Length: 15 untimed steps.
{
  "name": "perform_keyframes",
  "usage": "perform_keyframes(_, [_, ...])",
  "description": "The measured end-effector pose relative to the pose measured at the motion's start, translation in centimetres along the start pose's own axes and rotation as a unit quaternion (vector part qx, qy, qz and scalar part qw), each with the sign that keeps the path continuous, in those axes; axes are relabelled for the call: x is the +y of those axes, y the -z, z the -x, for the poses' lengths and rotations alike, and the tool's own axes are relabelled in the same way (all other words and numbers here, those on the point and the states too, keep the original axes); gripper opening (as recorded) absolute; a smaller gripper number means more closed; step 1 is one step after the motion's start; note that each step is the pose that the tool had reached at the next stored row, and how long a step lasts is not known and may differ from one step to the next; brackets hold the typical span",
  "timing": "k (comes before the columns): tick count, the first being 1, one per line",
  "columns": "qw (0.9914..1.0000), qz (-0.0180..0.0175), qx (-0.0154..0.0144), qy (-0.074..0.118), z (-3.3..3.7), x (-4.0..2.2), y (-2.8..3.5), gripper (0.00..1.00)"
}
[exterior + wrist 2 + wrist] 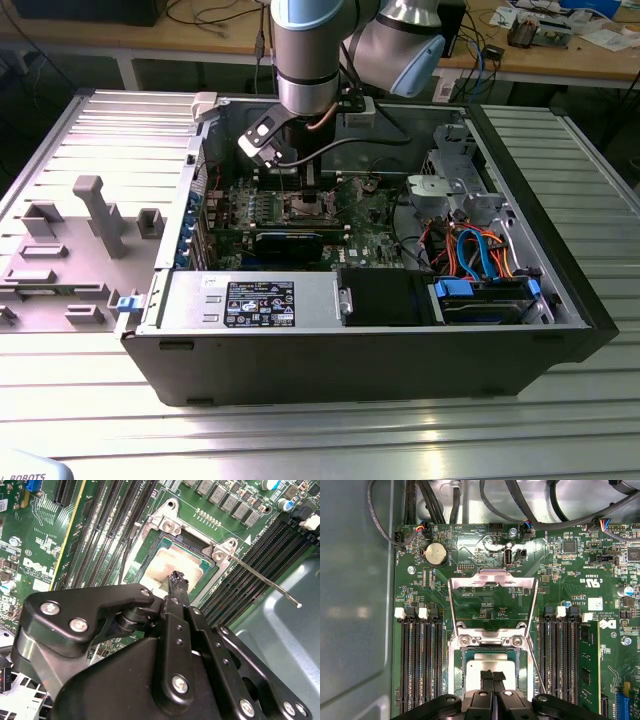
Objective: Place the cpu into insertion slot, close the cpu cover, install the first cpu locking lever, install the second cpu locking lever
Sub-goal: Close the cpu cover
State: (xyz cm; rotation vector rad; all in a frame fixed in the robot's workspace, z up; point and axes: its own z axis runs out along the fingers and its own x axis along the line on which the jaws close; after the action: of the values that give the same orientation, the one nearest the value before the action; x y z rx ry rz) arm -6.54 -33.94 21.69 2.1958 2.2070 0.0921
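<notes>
While the cpu (490, 664) lies seated in the insertion slot (453, 675) at mid motherboard (570, 580), the gripper (492, 676) stands directly over it. Its two fingers are pressed together, with the tips at the chip's top; whether they touch cannot be told. The cpu cover (492, 581) is swung open, raised from its hinge at one socket edge. One thin locking lever (270, 581) juts free beside the socket. The arm (305, 60) reaches down into the open computer case (400, 350).
</notes>
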Motion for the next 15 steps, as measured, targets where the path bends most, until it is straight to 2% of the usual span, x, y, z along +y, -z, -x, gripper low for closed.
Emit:
perform_keyframes(5, [0.99999, -0.0034, 0.0000, 0.000, 0.00, 0.00, 0.10, 0.11])
perform_keyframes(13, [0.99999, -0.0034, 0.0000, 0.000, -0.04, 0.12, 2.05, 0.11])
perform_keyframes(15, [0.99999, -0.0034, 0.0001, 0.000, -0.05, 0.13, 2.07, 0.11])
